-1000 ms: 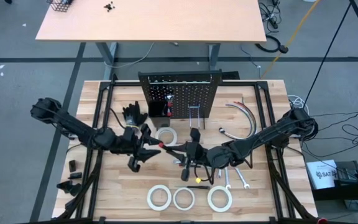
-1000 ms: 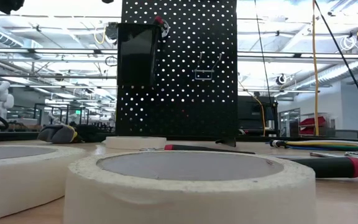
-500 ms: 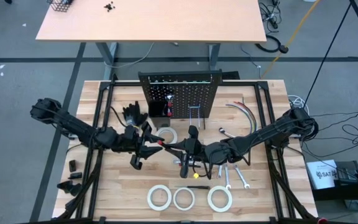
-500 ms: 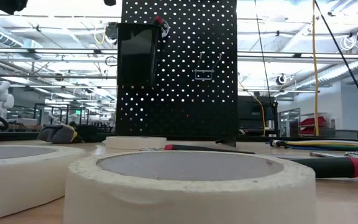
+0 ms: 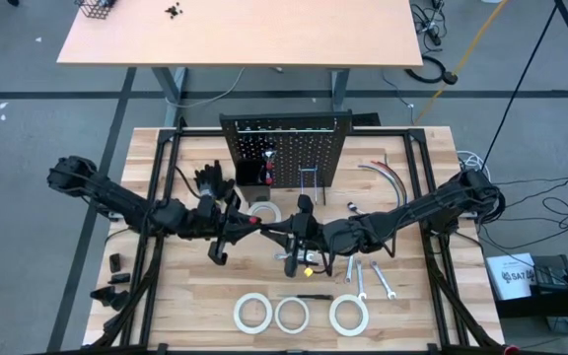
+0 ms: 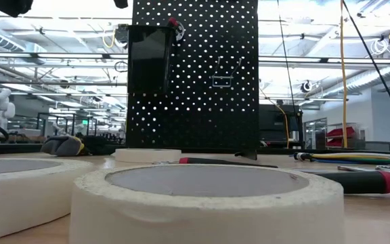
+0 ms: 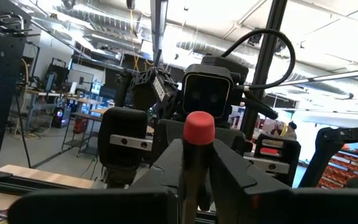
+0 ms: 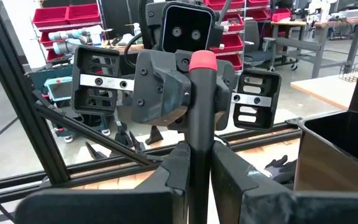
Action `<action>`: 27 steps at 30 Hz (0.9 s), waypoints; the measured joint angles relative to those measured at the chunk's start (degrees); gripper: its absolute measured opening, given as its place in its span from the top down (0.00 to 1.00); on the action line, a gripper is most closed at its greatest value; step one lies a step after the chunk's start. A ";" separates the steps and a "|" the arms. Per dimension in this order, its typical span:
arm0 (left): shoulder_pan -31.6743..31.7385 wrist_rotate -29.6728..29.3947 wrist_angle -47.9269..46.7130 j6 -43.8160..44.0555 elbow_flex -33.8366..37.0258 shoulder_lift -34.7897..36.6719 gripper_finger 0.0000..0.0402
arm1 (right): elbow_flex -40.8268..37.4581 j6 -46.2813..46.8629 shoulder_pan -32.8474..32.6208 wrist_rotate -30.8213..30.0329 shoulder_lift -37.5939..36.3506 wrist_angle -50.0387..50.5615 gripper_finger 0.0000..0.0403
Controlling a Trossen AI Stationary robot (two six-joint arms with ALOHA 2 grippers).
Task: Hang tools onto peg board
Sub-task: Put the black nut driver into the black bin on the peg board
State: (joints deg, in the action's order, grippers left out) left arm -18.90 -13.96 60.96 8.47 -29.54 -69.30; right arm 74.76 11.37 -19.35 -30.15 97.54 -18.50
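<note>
A thin screwdriver (image 5: 267, 230) with a black handle and a red end hangs above the table's middle, between my two grippers, which face each other. My left gripper (image 5: 246, 228) comes from the table's left and is shut on its red-capped end (image 7: 199, 126). My right gripper (image 5: 286, 235) comes from the right and is shut on the black handle (image 8: 199, 106). The upright black peg board (image 5: 286, 150) stands at the far middle of the table, with a small black bin (image 6: 147, 61) on it. Only a bit of my left gripper shows in the low view, at the top left edge. My left gripper pinches the screwdriver between its two fingers just behind the red cap (image 7: 190, 167). The fingers come from the table's left and lie along the handle. The screwdriver is clear of the table. My right gripper pinches the black handle (image 8: 199, 134) between its two fingers, farther from the red cap (image 8: 202, 61). The fingers come level from the table's right and lie along the handle, which stands out past them toward the left gripper.
Three white tape rolls (image 5: 291, 315) lie along the near edge and one more (image 5: 264, 213) lies before the board. Silver wrenches (image 5: 365, 281) lie right of the middle, grey hoses (image 5: 388, 182) at the far right, and black gloves (image 5: 210, 179) left of the board.
My left gripper's fingers have shut around the screwdriver's red end. My right gripper has carried the screwdriver a little toward the table's far side. The screwdriver has stayed clear of the table.
</note>
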 joint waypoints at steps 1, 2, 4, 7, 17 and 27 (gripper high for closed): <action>0.07 0.00 -0.07 0.02 0.00 0.00 0.87 | 0.00 -0.02 0.09 0.03 0.00 0.05 0.92; 0.10 -0.02 -0.18 0.00 0.00 0.00 0.87 | 0.00 -0.02 0.15 0.07 0.00 0.15 0.92; 0.10 0.07 -0.43 -0.05 0.00 0.00 0.88 | 0.00 0.01 0.16 0.11 0.00 0.39 0.92; 0.14 0.48 -1.67 0.05 0.00 0.02 0.90 | 0.00 0.01 0.30 0.67 0.02 1.08 0.84; 1.12 0.13 -8.39 1.70 0.00 -0.07 0.90 | -0.02 11.20 4.38 11.51 -0.02 6.94 0.49; 2.82 0.66 -14.45 5.10 -0.04 0.00 0.90 | -0.04 13.82 5.20 14.07 -0.02 13.49 0.72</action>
State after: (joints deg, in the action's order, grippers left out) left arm -16.08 -13.30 46.51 13.57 -29.58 -69.30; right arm 74.72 25.19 -14.15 -16.08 97.51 -5.01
